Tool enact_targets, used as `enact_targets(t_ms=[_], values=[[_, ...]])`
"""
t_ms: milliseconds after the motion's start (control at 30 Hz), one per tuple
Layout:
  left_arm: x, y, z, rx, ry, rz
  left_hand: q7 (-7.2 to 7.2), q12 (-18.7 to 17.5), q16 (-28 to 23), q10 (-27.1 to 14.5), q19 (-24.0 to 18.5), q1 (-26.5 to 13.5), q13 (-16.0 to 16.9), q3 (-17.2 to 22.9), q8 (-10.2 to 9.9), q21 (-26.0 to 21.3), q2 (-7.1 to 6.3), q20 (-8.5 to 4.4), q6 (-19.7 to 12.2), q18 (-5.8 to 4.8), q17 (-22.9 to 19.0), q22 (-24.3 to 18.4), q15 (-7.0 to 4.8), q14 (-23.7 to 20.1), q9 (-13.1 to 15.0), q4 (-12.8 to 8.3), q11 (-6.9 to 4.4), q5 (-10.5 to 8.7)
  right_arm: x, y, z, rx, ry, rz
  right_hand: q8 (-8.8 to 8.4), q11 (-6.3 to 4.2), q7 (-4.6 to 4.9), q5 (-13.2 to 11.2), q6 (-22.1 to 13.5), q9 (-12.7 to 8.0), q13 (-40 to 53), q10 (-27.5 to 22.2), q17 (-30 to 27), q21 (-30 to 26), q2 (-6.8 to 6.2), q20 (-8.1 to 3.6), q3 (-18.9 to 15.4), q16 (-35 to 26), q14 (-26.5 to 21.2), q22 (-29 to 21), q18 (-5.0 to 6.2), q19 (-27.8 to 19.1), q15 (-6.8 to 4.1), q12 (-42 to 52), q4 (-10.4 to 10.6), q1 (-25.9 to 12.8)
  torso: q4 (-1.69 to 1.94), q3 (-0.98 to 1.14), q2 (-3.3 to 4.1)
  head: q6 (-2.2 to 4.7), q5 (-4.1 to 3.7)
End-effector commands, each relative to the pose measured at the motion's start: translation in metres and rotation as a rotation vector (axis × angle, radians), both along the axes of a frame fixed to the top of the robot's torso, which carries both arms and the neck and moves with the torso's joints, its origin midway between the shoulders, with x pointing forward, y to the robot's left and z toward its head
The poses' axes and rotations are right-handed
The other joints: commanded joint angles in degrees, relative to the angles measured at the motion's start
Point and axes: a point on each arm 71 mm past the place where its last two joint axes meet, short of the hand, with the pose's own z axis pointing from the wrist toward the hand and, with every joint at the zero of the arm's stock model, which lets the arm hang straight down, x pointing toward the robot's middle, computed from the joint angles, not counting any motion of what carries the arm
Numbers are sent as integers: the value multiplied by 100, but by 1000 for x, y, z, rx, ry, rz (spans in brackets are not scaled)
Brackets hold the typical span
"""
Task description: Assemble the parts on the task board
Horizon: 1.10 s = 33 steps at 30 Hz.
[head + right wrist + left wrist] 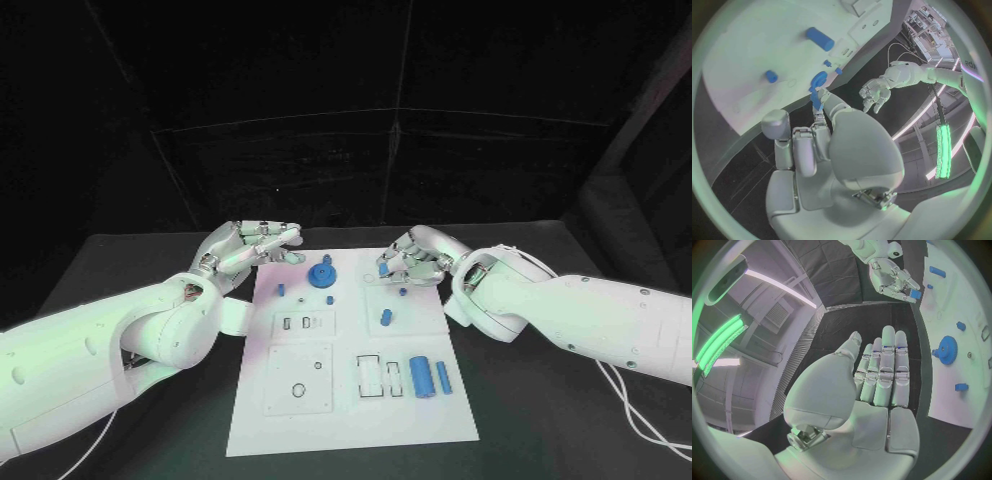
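Note:
The white task board (pixel 353 400) lies in the middle of the black table. My right hand (pixel 414 257) hovers over the board's far right part and pinches a small blue part (pixel 384 268) between thumb and finger, as the right wrist view also shows (pixel 815 98). My left hand (pixel 251 244) hangs beside the board's far left corner with its fingers (pixel 889 365) stretched out and nothing in it. A blue gear (pixel 322 275) stands on the board between the two hands. Small blue parts (pixel 384 317) lie nearby.
Two blue cylinders (pixel 421 376) lie side by side on the board's right side, nearer to me. Rectangular slots (pixel 369 373) and square plates with holes (pixel 302 380) mark the board's near half. Black table (pixel 548 420) surrounds the board.

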Motion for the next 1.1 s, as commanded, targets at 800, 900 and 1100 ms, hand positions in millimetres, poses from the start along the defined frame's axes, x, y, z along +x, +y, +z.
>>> enact_targets(t_ms=[800, 900, 1100], values=[[8, 10, 5, -18, -6, 49, 16, -28, -36, -24, 36, -44, -8, 3, -40, -38, 26, -8, 43, 32, 17, -12, 12, -16, 2, -30, 1, -5, -6, 133, -25, -204, 21, 137, -24, -15, -54, -53, 90, 31, 332, -44, 802, -31, -80, -15, 161, -29, 449, -97, -25, -71, -31, -76, 40, -157, 54, -78, -90, -168, 292], [9, 11, 5, -20, -5, 52, 16, -28, -36, -24, 36, -44, -8, 3, -40, -38, 26, -8, 43, 32, 17, -12, 12, -16, 2, -30, 1, -5, -8, 137, -31, -223, 24, 146, -25, -15, -55, -59, 92, 31, 330, -46, 798, -33, -93, -15, 168, -31, 448, -101, -25, -72, -31, -80, 37, -173, 50, -76, -100, -194, 302], [9, 11, 5, -22, -4, 53, 16, -28, -36, -24, 36, -44, -8, 3, -40, -38, 26, -8, 43, 32, 17, -12, 12, -16, 2, -30, 1, -5, -11, 141, -40, -252, 37, 159, -26, -15, -56, -64, 97, 31, 326, -48, 799, -34, -107, -15, 174, -31, 449, -100, -25, -72, -32, -85, 35, -191, 43, -71, -99, -218, 314]])
